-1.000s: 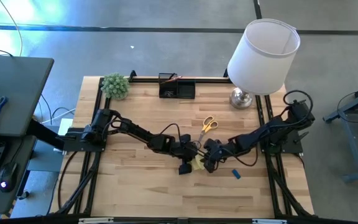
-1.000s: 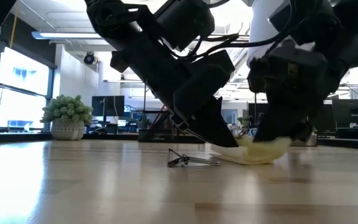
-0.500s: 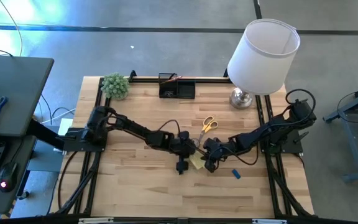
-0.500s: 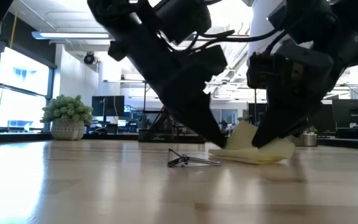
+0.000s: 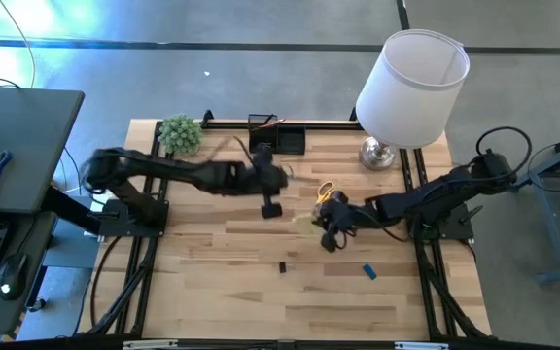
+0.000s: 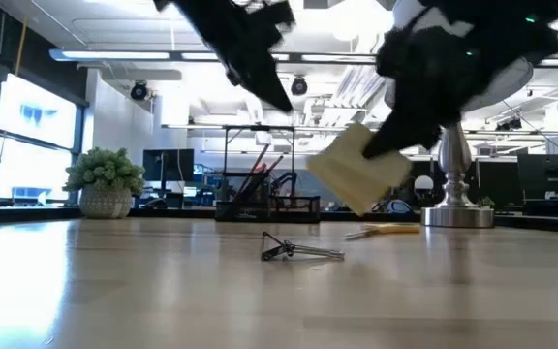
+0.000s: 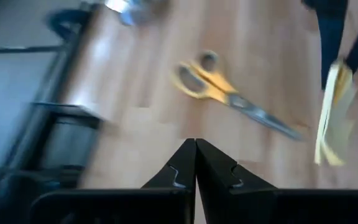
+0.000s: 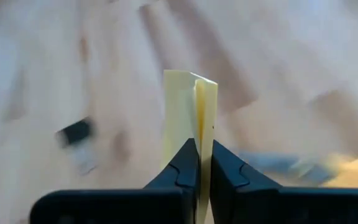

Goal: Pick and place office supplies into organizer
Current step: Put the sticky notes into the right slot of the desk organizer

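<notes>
Yellow sticky-note pad [image 6: 361, 179] up off the wood, hanging tilted in the centre-right of the low view, pinched by one edge between the fingers of the right gripper [image 5: 331, 231]; same pinch plain in the right wrist view, pad [image 8: 191, 118] standing on edge between the two dark fingers. In the high view, just below centre, right beside the yellow-handled scissors [image 5: 326, 192].

Step in hand, by judgement: carry stage of one item, pad lifted but not yet delivered. Next move calls for a haul toward the upper middle of the high view, to the organizer [image 5: 277, 140] at the table's far edge, then a drop into its lower tray section; thin one-edge hold, so likely to flop or slip under a quick swing.

Left gripper [image 5: 269, 206] pressed together on nothing, raised left of the pad, just above centre frame. Small black clip [image 5: 283, 266] and blue block [image 5: 368, 272] lying in the lower middle, clip [image 6: 298, 250] also centre of the low view.

Against a second ago: pad then flat on the table with both grippers crowded down on it; now airborne, right fingers gone from spread to clamped, left arm swung away to the upper left.
</notes>
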Controlling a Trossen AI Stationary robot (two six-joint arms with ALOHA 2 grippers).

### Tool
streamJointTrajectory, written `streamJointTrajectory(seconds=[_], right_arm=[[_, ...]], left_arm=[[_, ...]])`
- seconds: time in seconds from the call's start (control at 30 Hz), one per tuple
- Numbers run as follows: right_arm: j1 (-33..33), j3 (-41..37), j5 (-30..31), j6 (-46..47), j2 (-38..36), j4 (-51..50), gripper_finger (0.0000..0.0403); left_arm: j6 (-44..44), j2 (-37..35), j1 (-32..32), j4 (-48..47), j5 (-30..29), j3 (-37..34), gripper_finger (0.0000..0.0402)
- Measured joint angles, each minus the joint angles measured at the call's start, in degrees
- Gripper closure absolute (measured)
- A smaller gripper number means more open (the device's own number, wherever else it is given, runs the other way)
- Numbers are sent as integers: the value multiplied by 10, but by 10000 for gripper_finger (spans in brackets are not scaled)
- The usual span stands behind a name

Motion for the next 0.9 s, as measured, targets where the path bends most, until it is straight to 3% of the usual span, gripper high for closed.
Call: streamJointTrajectory(seconds=[0.1,0.2,0.3,0.47,0.63,0.77,0.9], right_arm=[[-25,39,46,-84,1,-50,398],[-51,81,98,-176,12,-87,399],[-80,118,160,-270,32,-87,399],[-130,185,250,-433,77,-80,400],[-196,254,267,-549,149,-79,400],[-247,308,269,-624,218,-83,400],[-286,361,283,-682,282,-92,400]], left_arm=[[27,-53,21,0,7,0,401],[45,-95,48,-1,61,-1,401],[56,-124,78,-4,119,-1,401],[65,-149,113,0,151,-1,401],[88,-177,142,14,184,-40,401],[92,-233,182,90,219,-109,401],[67,-298,231,197,298,-181,401]])
